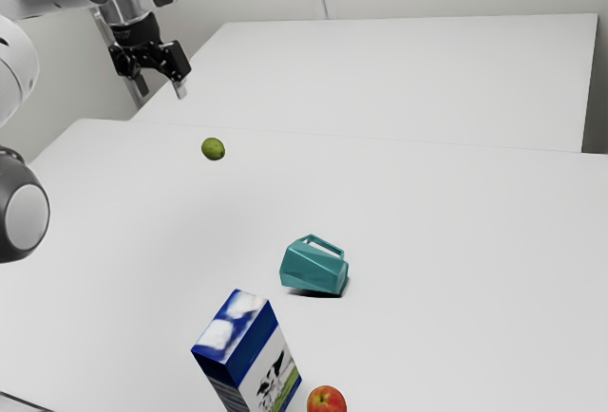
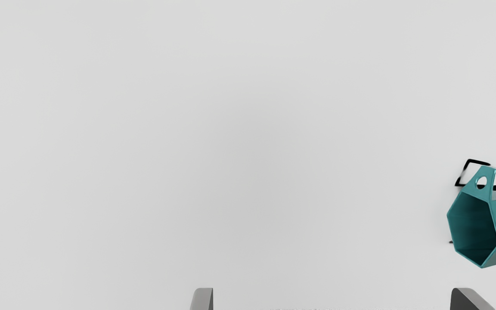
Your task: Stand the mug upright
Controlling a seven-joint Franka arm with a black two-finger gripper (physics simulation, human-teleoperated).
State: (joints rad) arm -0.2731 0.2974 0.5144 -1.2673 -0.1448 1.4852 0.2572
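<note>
My black two-finger gripper [image 1: 161, 89] is recorded above the far part of the table in the exterior view, its tips pointing down and clear of the surface. Jaws: wide apart, holding nothing; in the wrist view the grey fingers [image 2: 203, 300] stand with a broad gap between them. Subject item: one teal, faceted mug [image 1: 314, 268], found lying on its side on the smooth white table [image 1: 427, 213], well apart from my gripper. Its handle is on the upper side. The wrist view shows its six-sided mouth open and dark within, a round hole through the end of the handle near the rim, and a dark, angular shadow beside the handle. The mug is not upright. Other items noted in the exterior view: one small round green lime [image 1: 213, 149], on the table between my gripper and the mug, nearer my gripper; one blue and white carton [image 1: 249, 355] with a cow printed on its side, standing near the mug, toward the viewer; and one red and yellow apple [image 1: 326, 401], just beside the carton, partly cut off by the view's lower edge. Whether carton and apple touch, I cannot tell.
</note>
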